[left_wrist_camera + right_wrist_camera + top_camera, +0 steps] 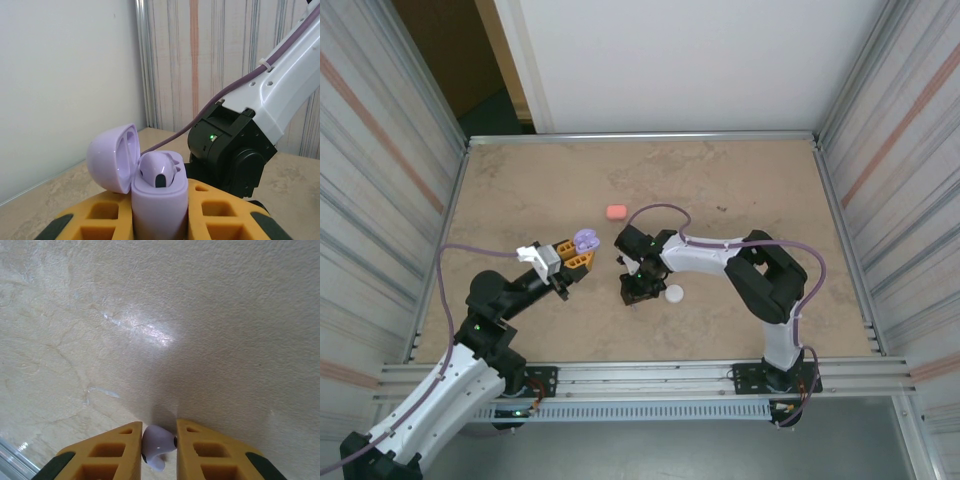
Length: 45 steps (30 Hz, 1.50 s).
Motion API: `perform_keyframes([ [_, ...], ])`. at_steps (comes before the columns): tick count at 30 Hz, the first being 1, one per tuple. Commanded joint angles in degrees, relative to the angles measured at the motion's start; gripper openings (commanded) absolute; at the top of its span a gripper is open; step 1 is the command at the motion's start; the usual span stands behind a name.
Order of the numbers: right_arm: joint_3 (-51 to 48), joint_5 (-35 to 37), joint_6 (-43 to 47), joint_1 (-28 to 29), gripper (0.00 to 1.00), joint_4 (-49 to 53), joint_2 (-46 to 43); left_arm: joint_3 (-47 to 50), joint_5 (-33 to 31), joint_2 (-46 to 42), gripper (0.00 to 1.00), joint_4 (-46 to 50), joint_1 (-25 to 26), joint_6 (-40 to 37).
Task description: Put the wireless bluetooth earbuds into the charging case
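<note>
**One bud pinched, one place in the case to fill**

My right gripper has its jaws drawn in to a narrow gap, and the purple earbud sits in that gap with a pad against each side. The bud is low against the table, to the right of the purple case and below its level. My left gripper is clamped tight on the body of that case, holding it upright off the table. Its lid is thrown back to the left. A seated earbud fills the mouth of the case. I cannot see the free socket from here, and I judge that it lies just beside the seated one.

The step in hand, as I read it, is to lift the pinched bud and carry it across to the purple case. To do it well:

- Raise straight up first, so the bud does not drag or twist in my pads.
- Keep the squeeze light and even, because the bud looks smooth and rounded and may squirt out.
- Hold the case dead steady on the left, mouth up.
- Turn the bud stem-down before lowering, and come in clear of the open lid.
- Let go only once the stem is in the socket.

Further out, a white case lies on the table right of the purple case, just beside my right gripper. A pink case lies beyond the purple case, a little to its right.
</note>
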State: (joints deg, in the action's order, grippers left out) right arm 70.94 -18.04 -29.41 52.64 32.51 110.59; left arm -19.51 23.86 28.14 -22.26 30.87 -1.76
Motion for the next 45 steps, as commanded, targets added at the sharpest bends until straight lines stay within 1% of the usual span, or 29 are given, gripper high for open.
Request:
perform_keyframes([
  [1, -0.06, -0.94, -0.08, 0.54, 0.19, 0.26, -0.38, -0.26, -1.04, -1.03, 0.0, -0.68, 0.39, -1.0],
  [7, -0.96, -1.31, -0.27, -0.42, 0.19, -1.0, -3.53, -0.1, -1.08, -1.06, 0.0, -0.71, 0.36, -0.92],
  [14, -3.19, -1.11, -0.49, -3.29, 0.19, -2.66, -10.42, 0.92, -1.26, -0.3, 0.0, -2.63, 0.41, -0.44],
  [20, -4.31, -0.3, -1.13, -6.11, 0.19, -4.47, -17.16, 1.73, -1.62, 2.46, 0.0, -5.9, 0.36, 0.61],
  [26, -4.33, 1.97, -1.28, -7.6, 0.19, -6.1, -23.78, 2.01, -1.94, 5.97, 0.0, -9.73, 0.38, 1.68],
  [38, -6.85, 5.74, -3.63, -9.09, 0.19, -14.97, -36.5, 1.14, -2.33, 11.43, 0.0, -15.2, 0.33, 1.87],
  [45, -7.04, 7.82, -3.39, -8.0, 0.19, -18.97, -40.35, 0.44, -1.34, 14.28, 0.0, -17.71, 0.33, 1.91],
])
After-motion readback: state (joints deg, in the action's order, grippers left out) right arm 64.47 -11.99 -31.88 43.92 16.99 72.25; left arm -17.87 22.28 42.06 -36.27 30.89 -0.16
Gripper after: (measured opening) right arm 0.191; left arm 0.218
